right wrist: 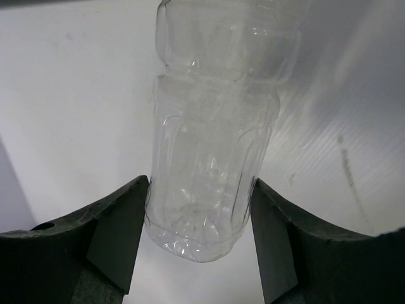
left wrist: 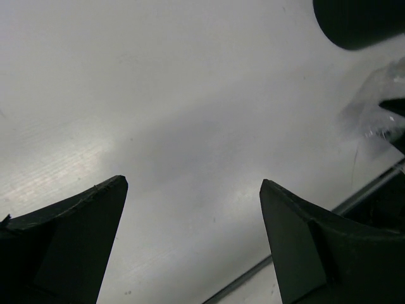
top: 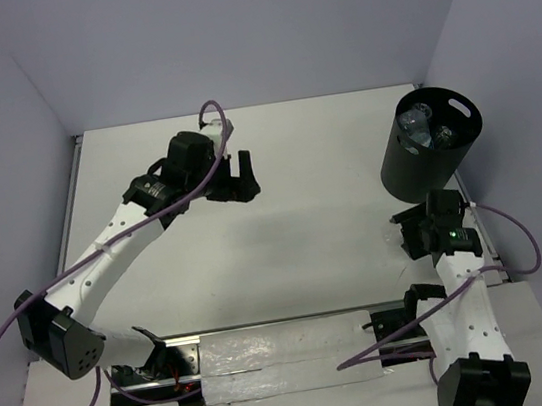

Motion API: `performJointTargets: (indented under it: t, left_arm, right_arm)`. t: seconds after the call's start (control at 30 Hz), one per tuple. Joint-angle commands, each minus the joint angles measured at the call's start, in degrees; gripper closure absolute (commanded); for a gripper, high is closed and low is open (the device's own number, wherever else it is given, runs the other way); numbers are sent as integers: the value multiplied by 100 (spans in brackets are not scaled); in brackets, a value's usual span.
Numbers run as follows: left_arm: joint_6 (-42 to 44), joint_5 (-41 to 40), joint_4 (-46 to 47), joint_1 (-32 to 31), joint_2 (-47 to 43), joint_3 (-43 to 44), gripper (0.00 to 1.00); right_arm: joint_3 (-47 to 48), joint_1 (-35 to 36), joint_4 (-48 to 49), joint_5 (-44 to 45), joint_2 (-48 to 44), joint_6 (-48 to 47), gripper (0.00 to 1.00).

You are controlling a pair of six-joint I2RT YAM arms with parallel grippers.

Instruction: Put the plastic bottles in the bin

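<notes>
My right gripper (right wrist: 199,189) is clamped on a clear bottle (right wrist: 212,126), with a finger pressed against each side near one end. In the overhead view it sits low over the table (top: 308,248), just in front of the bin (top: 413,168). The left gripper (left wrist: 193,183) hangs over bare table well off to the left, jaws spread wide with nothing between them, so I'd leave it parked. Inside the bin I can see crinkled clear plastic, which I take to be the other bottles (top: 420,129), so this looks like the last one. The plastic is thin and springy, so I'd hold the squeeze as it is rather than crush it. I'd lift straight up until the free end clears the rim, carry it forward over the opening, and let go only once it is well inside the circle. With the grip so near the end, I'd move slowly in case it swings or slips.
</notes>
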Motion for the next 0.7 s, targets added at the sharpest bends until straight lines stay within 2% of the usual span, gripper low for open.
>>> performJointTargets:
  t: [0.0,0.13,0.27,0.37,0.53,0.67]
  left_arm:
    - [-217,-887,-54,164,231,535,1]
    - [-665,-1029,-195,490,451,940,1]
    - [-877,-968,-125,797,460,1045,1]
    - [-930,-1003,-265,868,591,1282,1]
    - [-956,-1170,-608,921,916,1818,1]
    - [-1044,-1153,-889,1026,1084,2169,1]
  right_arm:
    - [339,268,-468,-835,-264,761,56]
    - [558,602,-336,-985,-670,1237,56]
    - [928,1189,-222,-1020,-416,1387,55]
    - [1095,1717,137,-1038,-100,1571,55]
    - [1324,3000,954,-906,594,2010,55]
    - [1727,3800,1807,-1064,1455,1670,55]
